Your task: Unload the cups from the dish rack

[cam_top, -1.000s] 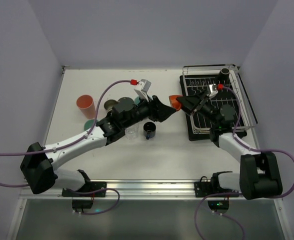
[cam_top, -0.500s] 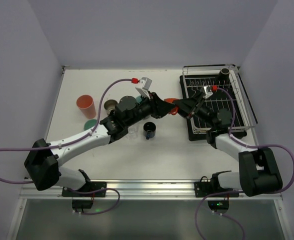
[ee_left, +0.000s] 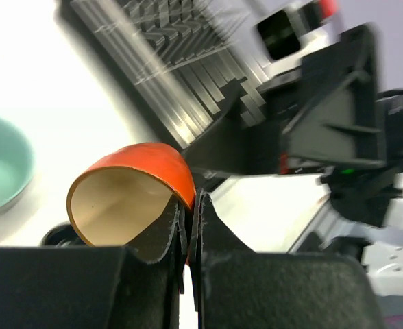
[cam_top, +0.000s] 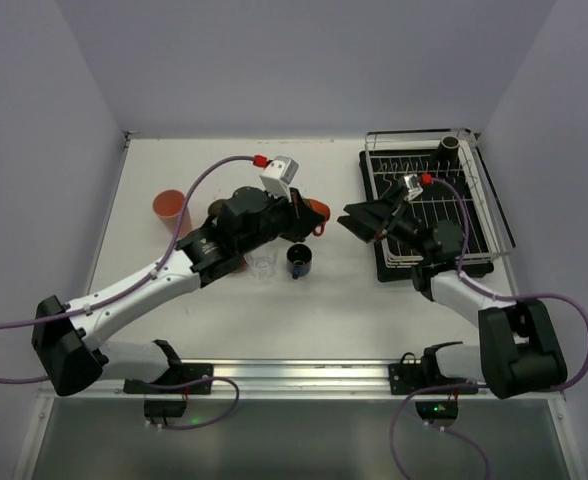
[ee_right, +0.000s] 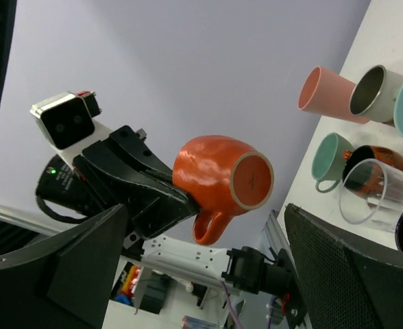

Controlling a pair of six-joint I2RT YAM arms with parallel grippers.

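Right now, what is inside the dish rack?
One dark cup stands at the far end of the dish rack; the tines beside it look bare. The right arm covers the near part, so anything under it is hidden.

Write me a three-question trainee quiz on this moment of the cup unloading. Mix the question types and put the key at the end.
1. True or false: the right gripper has its jaws open and holds nothing.
2. The left gripper pinches the orange mug by: A) its handle, B) its wall at the rim, C) its base.
3. Fill in: the cup in the far corner of the dish rack is ____ in colour.
Key: 1 true; 2 B; 3 black.
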